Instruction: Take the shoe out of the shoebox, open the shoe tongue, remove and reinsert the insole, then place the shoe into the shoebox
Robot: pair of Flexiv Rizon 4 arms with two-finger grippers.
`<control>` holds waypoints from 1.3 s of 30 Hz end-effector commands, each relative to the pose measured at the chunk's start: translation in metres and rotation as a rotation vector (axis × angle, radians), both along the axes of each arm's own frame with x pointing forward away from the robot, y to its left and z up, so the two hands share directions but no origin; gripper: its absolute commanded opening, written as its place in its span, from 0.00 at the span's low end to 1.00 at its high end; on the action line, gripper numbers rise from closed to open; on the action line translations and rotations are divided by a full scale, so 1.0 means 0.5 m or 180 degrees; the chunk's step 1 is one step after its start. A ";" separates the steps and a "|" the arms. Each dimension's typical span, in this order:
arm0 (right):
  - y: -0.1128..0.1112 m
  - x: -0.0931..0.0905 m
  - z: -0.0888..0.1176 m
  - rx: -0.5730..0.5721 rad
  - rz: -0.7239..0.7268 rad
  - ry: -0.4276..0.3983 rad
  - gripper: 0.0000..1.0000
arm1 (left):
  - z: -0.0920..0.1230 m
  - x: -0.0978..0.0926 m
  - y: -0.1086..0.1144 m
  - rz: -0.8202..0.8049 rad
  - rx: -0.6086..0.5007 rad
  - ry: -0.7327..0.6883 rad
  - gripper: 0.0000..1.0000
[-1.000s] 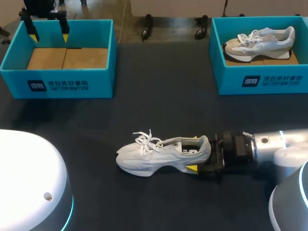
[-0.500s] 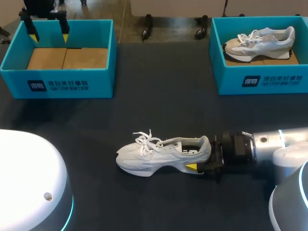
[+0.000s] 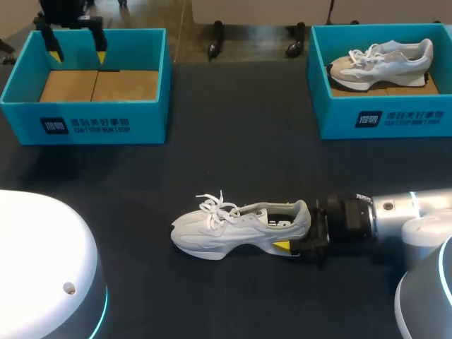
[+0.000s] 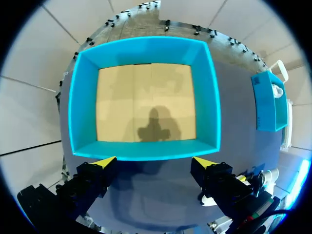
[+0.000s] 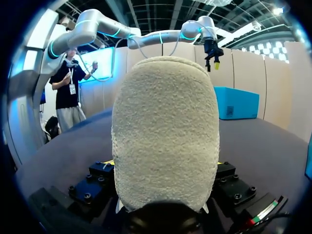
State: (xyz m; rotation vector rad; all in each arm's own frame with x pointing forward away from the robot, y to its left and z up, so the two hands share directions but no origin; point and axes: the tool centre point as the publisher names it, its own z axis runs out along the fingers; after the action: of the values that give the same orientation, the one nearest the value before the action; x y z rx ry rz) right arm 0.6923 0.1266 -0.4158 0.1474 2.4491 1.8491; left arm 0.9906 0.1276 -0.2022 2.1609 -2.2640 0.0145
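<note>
On the table (image 3: 233,134), right tool (image 3: 288,224) clamps the shoe (image 3: 226,227); left tool (image 3: 77,54) spread above shoebox (image 3: 85,113)

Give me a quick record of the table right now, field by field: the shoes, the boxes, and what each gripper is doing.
white shoe: upright on the table, outside both boxes
left shoebox: no shoe inside, cardboard floor showing
right shoebox: holds a second shoe
left gripper: above the left shoebox, jaws open, holding nothing
right gripper: at the heel, jaws shut on the white shoe
</note>
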 end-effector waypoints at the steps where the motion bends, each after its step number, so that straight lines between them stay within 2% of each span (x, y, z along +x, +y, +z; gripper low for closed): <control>1: 0.000 -0.004 0.003 -0.0015 -0.0001 0.0000 0.00 | -0.002 -0.053 -0.058 -0.0012 0.0149 -0.0137 1.00; 5: 0.000 -0.004 0.003 -0.0015 -0.0001 0.0000 0.00 | 0.004 -0.107 -0.109 -0.0113 0.0177 -0.0177 1.00; 13: 0.000 -0.004 0.003 -0.0015 -0.0001 0.0000 0.00 | 0.014 -0.211 -0.213 -0.0307 -0.0075 -0.0063 1.00; 18: 0.000 -0.004 0.003 -0.0015 -0.0001 0.0000 0.00 | 0.010 -0.228 -0.238 -0.0325 -0.0076 -0.0066 1.00; 26: 0.000 -0.004 0.003 -0.0015 -0.0001 0.0000 0.00 | 0.011 -0.236 -0.247 -0.0328 -0.0066 -0.0020 1.00; 39: 0.010 0.006 0.003 -0.0071 0.0112 -0.0005 0.00 | 0.013 -0.272 -0.303 -0.0429 -0.0196 0.0058 1.00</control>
State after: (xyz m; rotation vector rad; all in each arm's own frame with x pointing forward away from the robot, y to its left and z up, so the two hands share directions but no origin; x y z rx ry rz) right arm 0.6928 0.1284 -0.4150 0.1128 2.4685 1.8395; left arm 0.8542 -0.0214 -0.1953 1.9713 -2.3607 0.0700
